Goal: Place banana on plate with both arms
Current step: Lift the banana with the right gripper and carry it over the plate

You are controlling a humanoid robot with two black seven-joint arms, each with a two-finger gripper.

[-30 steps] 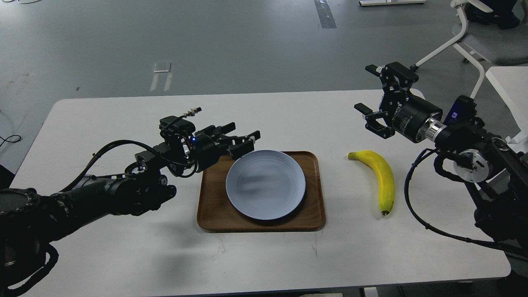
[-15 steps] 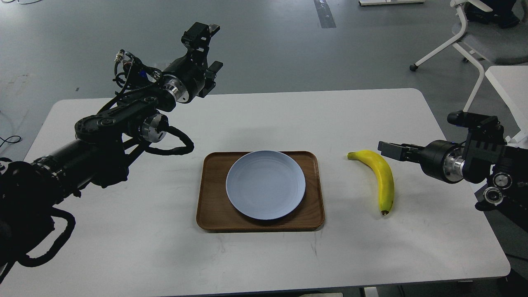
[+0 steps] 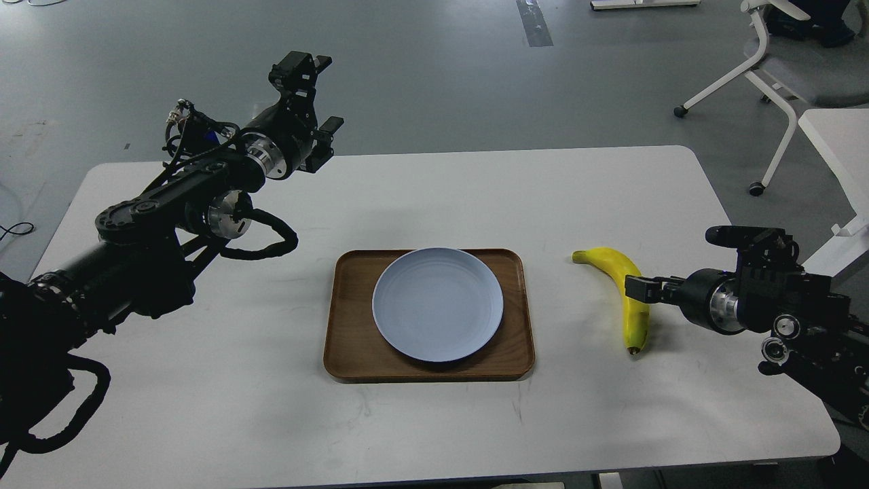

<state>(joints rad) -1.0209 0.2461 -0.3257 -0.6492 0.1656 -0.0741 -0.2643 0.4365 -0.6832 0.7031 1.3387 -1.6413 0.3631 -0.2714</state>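
Observation:
The yellow banana lies on the white table to the right of the tray, stem to the far left, dark tip toward me. The pale blue-grey plate sits empty on a brown wooden tray at the table's middle. My right gripper is low, against the banana's right side at its middle; it is seen dark and edge-on, so its fingers cannot be told apart. My left gripper is raised over the table's far left edge, open and empty, far from the plate.
The white table carries the tray, plate and banana. A white office chair stands at the back right, and the corner of a second white table is at the right edge.
My right gripper has come down from above the table's far right to the banana's right side. My left gripper has swung up from the plate's left rim to the far left.

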